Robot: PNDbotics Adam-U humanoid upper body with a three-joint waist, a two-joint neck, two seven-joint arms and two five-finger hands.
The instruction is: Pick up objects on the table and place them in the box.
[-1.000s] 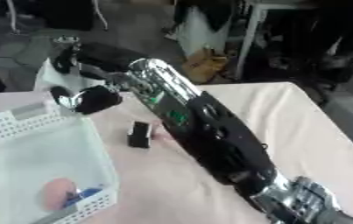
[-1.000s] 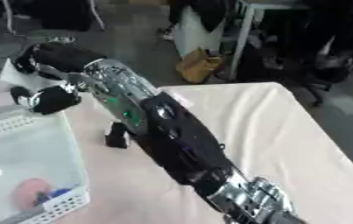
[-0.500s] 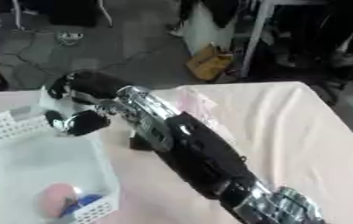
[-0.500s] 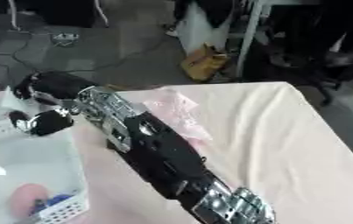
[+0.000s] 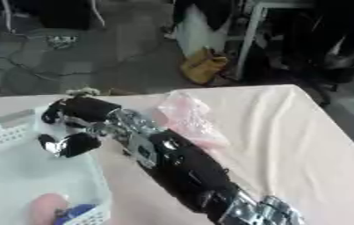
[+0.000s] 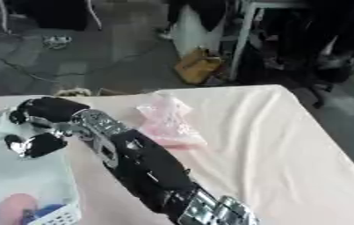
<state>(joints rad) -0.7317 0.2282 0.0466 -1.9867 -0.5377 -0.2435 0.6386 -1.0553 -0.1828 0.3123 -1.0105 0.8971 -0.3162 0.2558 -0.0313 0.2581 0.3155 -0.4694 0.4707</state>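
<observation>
My right arm [image 5: 179, 167] comes in from the lower right and stretches up and to the left across the table. Its hand [image 5: 78, 115] hangs over the far right part of the white lattice box [image 5: 3, 127]. A dark lump [image 5: 68, 144] shows at the hand's lower end, above the box's inside; I cannot tell whether it is a held thing or part of the hand. In the box's near corner lie a pink rounded thing [image 5: 45, 206] and a blue thing [image 5: 76, 212]. A crumpled pink plastic bag [image 6: 164, 121] lies on the table right of the arm.
The table has a pale pink cloth [image 6: 287, 145], with its far edge at the top and its right edge running diagonally. Beyond the far edge are a dark floor with cables, a yellow-brown bag [image 5: 203, 66] and white table legs.
The arm has swung left, and the hand has gone from the box's far rim to over its inside. The pink bag has come into view. A small black thing beside the arm no longer shows.
</observation>
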